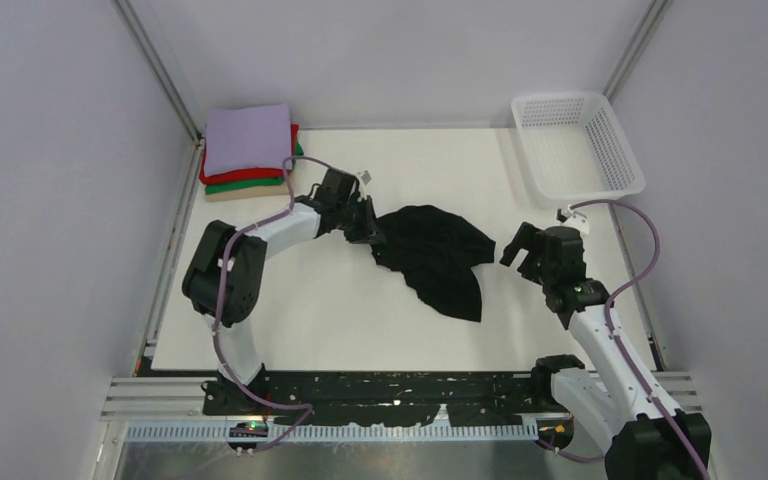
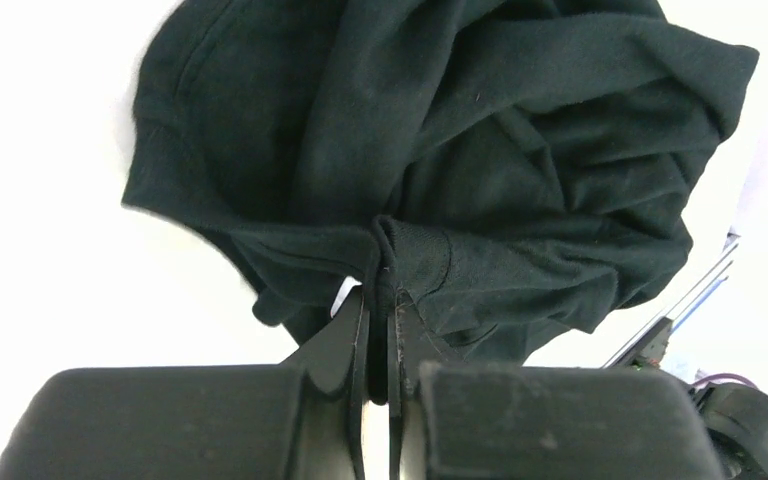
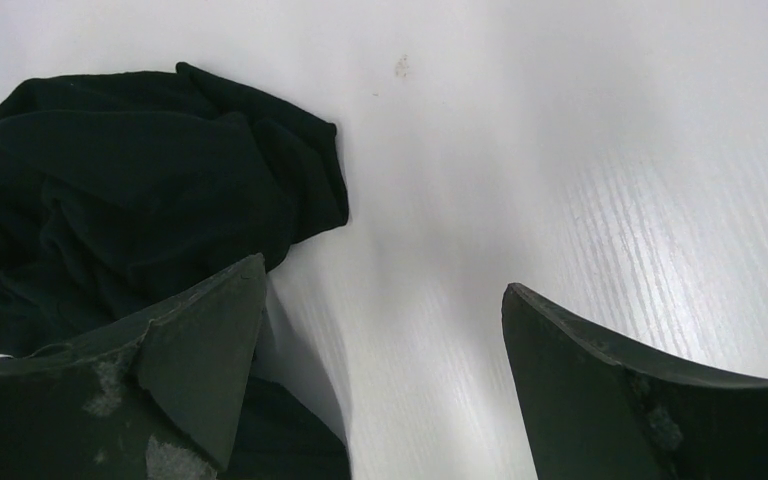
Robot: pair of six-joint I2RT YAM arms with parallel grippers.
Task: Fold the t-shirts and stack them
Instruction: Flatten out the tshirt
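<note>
Black t-shirt [image 1: 438, 255]; lavender, red, green, perhaps tan stack [image 1: 248, 140].

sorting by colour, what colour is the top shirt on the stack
Top shirt is lavender, clearest in the top external view.

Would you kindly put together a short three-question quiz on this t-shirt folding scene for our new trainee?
1. True or false: the left gripper is shut on a fold of the black t-shirt.
2. Which colour lies on top of the folded stack at the far left corner of the table? A: red. B: lavender. C: green.
3. Fill in the missing word: the right gripper sits beside the black t-shirt with its jaws ____ and nothing between them.

Key:
1. True.
2. B.
3. open.
</note>
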